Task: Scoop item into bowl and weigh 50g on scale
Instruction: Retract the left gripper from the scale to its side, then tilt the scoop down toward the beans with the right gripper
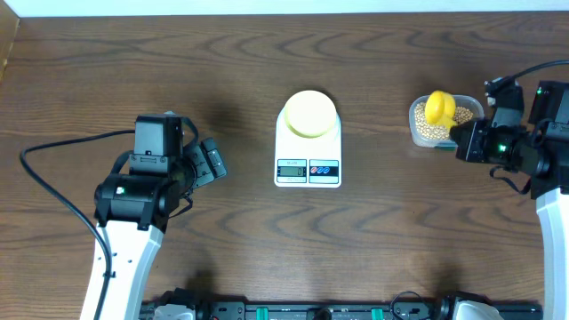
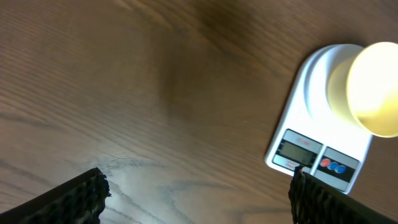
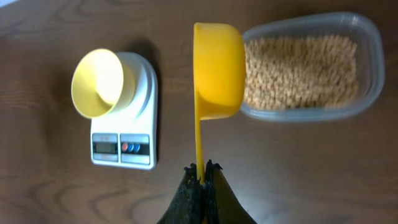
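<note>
Pale-yellow bowl (image 1: pixel 308 114) sits on the scale (image 1: pixel 308 153); beans (image 3: pixel 305 71) lie in the clear container (image 3: pixel 368 59) off to the scale's right. Right gripper (image 3: pixel 202 169) clamped tight on the handle of the yellow scoop (image 3: pixel 217 68), cup over the container's end. Left gripper (image 2: pixel 198 190) spread wide, holding nothing, left of the scale.

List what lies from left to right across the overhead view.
From the left: left arm → scale → clear container → right arm.
</note>
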